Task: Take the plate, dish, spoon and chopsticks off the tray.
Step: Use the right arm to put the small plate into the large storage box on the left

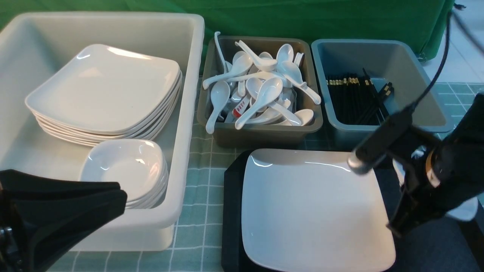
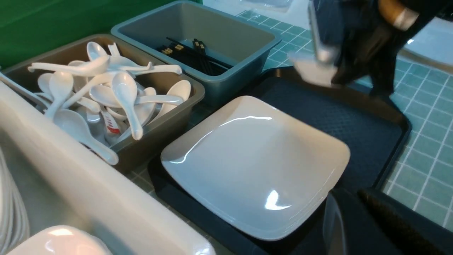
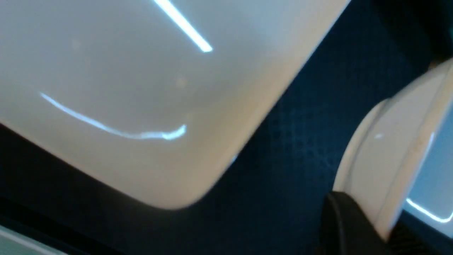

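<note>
Front view: tray (image 1: 231, 211) on green checked cloth (image 1: 200, 189); plate (image 1: 314, 211) lies flat on the tray's left half, with a bare strip of tray along its left side; right arm hangs low over the tray's right half and hides most of what lies there. Right wrist view: dish (image 3: 385, 152) over the tray's right half, just beside a corner of the plate, with a band of tray between them, not touching; right gripper (image 3: 387, 230) has its dark fingers either side of the dish's rim, pinched onto it; the dish is clear of the tray. Left wrist view: left gripper (image 2: 352, 198) fingers together, nothing between them; in the front view that arm sits left of the tray. Beyond the tray's far edge: brown bin (image 1: 261, 136) heaped with spoons (image 1: 261, 94); blue-grey bin (image 1: 382, 53) with chopsticks (image 1: 351, 98). Left of the tray: white tub (image 1: 189, 113) with a stack of plates (image 1: 106, 90) and a stack of small dishes (image 1: 124, 170).
</note>
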Controlling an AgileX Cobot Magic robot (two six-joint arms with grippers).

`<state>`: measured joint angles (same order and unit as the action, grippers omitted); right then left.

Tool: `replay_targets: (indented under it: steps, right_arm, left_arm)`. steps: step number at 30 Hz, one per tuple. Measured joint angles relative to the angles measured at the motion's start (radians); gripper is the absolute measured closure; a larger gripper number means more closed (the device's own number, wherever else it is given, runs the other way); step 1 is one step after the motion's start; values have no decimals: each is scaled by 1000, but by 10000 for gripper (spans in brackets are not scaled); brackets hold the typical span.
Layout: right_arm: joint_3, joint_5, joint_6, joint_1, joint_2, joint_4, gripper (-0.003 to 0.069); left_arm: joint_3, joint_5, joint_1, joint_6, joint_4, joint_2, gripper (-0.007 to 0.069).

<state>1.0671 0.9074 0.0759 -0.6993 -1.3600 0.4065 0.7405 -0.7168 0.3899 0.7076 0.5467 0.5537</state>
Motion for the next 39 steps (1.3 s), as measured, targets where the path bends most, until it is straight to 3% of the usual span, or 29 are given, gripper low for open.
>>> replay_targets:
  steps: [4,11,15,24,34,39]
  right_arm:
    - [259,32,-28,-110,1,-61,606]
    - [683,0,-252,-318,-215,-189,606]
    - [868,-1,-358,-369,-403,-271,606]
    - [1180,45,-460,-420,-792,-330,606]
    - [1243,29,-468,-420,-944,-318,606]
    - [1243,15,-468,-420,-962,-276,526]
  left_arm:
    - [18,-21,0,-50,-76,-10,607]
    - [122,-171,0,-444,-496,-157,607]
    - [131,-251,0,-562,-605,-277,607]
    - [132,-352,0,-637,-653,-404,607]
    - [132,-355,0,-637,-653,-407,607]
    - [132,-355,0,-637,-649,-407,607]
